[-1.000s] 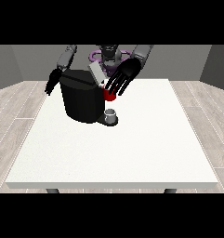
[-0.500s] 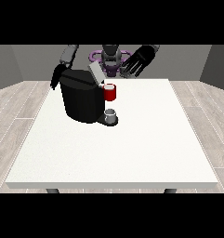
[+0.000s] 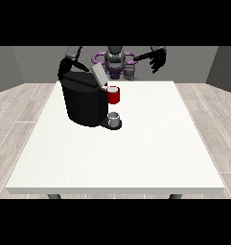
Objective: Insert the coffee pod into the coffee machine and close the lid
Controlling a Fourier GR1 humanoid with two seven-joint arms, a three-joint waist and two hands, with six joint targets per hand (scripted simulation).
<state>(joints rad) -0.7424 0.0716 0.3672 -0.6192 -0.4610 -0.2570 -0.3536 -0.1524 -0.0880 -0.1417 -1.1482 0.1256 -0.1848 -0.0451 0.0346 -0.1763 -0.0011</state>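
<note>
The black coffee machine (image 3: 83, 103) stands on the white table (image 3: 136, 153), left of the middle. Its grey lid (image 3: 98, 74) is tilted up at the top. A red thing at the machine (image 3: 113, 94) sits at its front, and below it a small grey thing (image 3: 114, 117) rests on the machine's base. I cannot tell whether that is the pod. The hand at the view's right (image 3: 157, 60) hangs in the air over the table's far edge with its fingers spread, well away from the machine. The hand at the view's left (image 3: 67, 67) is close behind the machine's top left corner.
The robot's torso (image 3: 114, 60) is behind the table's far edge. The table's front edge (image 3: 117, 190) is near the camera. Grey floor lies on both sides.
The hand at the view's right has drawn back from the red thing at the machine, rising and moving right towards the far edge. The hand at the view's left has shifted from the machine's left side towards its top.
</note>
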